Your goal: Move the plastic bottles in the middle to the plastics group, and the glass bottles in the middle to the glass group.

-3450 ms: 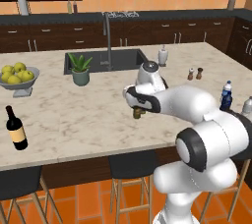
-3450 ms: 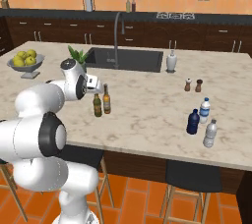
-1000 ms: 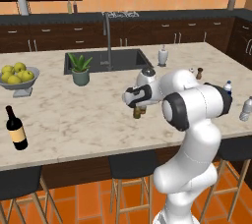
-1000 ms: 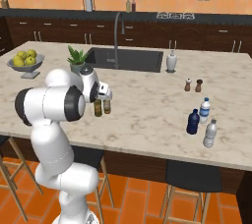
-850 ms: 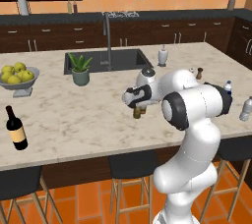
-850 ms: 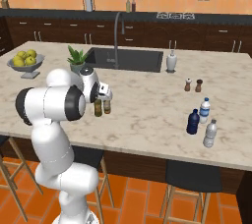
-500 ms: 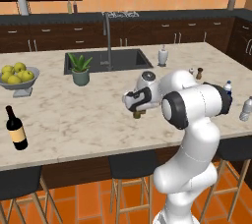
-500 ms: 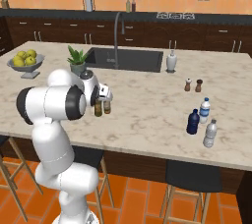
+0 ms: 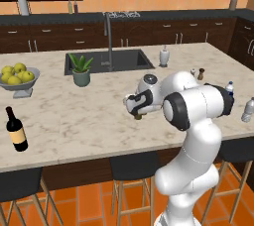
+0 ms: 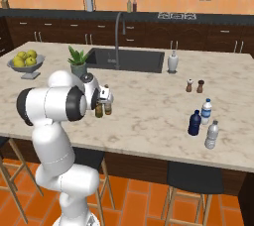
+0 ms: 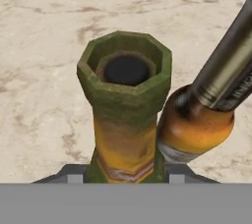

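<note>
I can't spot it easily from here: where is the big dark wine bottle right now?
The wine bottle stands upright at the far left of the marble island in the left base view, near the front edge, just in front of the lemon bowl.

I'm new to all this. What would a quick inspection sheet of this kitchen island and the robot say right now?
Surface: pale marble island counter, with a dark sink set in it.
Job's things: slim olive green bottle with yellow label between the gripper's fingers; slim brown bottle with orange label right beside it. Squat dark blue bottle, clear water bottle with blue label and pale greyish clear bottle together at one end; large dark wine bottle at the other.
Clutter: bowl of yellow fruit, potted plant, two shakers, white dispenser.
Grippers: gripper shut on the green bottle.
Cables: nothing seen.
Surroundings: dark cabinets, orange walls, stools.
</note>
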